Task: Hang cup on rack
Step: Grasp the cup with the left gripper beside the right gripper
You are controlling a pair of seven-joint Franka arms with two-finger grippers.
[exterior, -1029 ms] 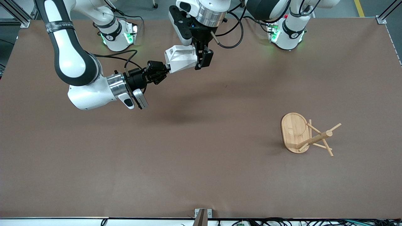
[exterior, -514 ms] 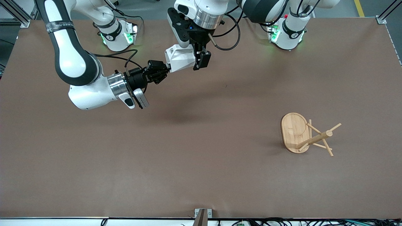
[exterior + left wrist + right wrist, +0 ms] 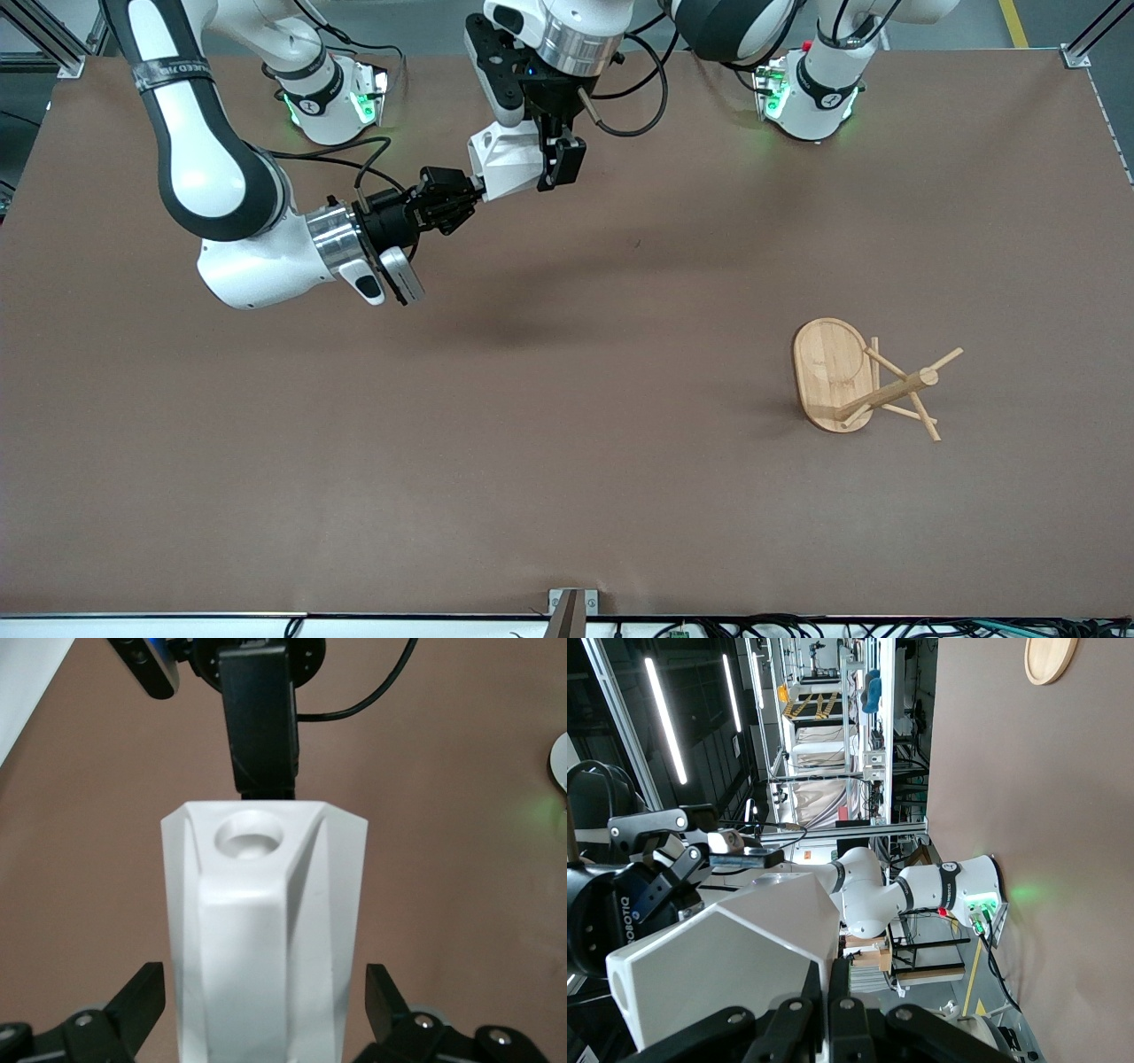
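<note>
The white faceted cup (image 3: 509,164) hangs in the air over the table near the robots' bases. My right gripper (image 3: 474,189) is shut on its rim wall, fingers pressed together on it (image 3: 837,979). My left gripper (image 3: 554,162) reaches down around the cup's body and is open. In the left wrist view the cup (image 3: 266,904) stands between its fingers (image 3: 146,992) with a gap on each side, the handle's round hole facing the camera. The bamboo rack (image 3: 833,372) sits toward the left arm's end, well apart from the cup.
The rack's post (image 3: 890,392) and thin pegs slant out from the oval base. The brown table (image 3: 567,443) stretches wide around it. Cables hang from the left wrist above the cup. A metal bracket (image 3: 571,602) sits at the table's near edge.
Both grippers and the cup have barely moved. The right grip on the cup is unchanged, and the left gripper stays open around it. The rack has not moved.
</note>
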